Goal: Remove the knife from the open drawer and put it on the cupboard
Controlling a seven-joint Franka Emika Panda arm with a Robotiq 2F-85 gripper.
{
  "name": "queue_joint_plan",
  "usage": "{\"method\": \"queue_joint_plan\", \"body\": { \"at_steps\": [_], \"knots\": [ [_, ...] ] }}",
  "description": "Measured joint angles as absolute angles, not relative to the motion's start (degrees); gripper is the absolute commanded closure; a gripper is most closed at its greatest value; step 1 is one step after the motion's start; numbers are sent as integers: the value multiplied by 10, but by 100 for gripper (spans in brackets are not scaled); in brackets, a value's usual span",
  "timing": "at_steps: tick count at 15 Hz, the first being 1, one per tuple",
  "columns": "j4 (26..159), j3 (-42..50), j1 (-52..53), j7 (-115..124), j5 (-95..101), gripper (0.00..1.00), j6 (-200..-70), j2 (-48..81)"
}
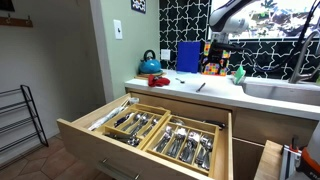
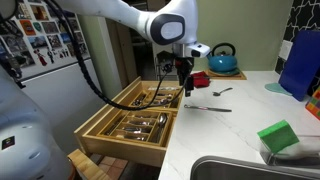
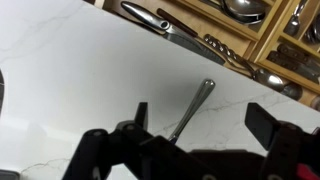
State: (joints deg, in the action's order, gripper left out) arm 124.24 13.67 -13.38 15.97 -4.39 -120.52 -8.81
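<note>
The knife (image 3: 196, 103) lies flat on the white worktop of the cupboard (image 3: 80, 70), its rounded handle end pointing towards the open drawer (image 3: 272, 45). It also shows in both exterior views (image 2: 207, 107) (image 1: 200, 87). My gripper (image 3: 200, 116) is open and empty just above it, one finger on each side, not touching it. In an exterior view the gripper (image 2: 181, 78) hangs over the worktop edge (image 2: 235, 125) beside the drawer (image 2: 118, 136). The wide drawer (image 1: 150, 150) stands pulled out, with several forks and spoons in its wooden trays.
A blue kettle (image 2: 222, 58) (image 1: 149, 64) and a red item (image 2: 199, 78) stand at the back of the worktop. A blue board (image 2: 298, 62), a green sponge (image 2: 280, 135) and a sink (image 2: 250, 170) are further along.
</note>
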Motion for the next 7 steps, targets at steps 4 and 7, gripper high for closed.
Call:
{"method": "queue_joint_plan", "body": {
  "at_steps": [4, 7],
  "knots": [
    [1324, 79, -131, 161, 68, 0, -1163, -217],
    [1385, 29, -119, 146, 101, 0, -1136, -310]
  ]
}}
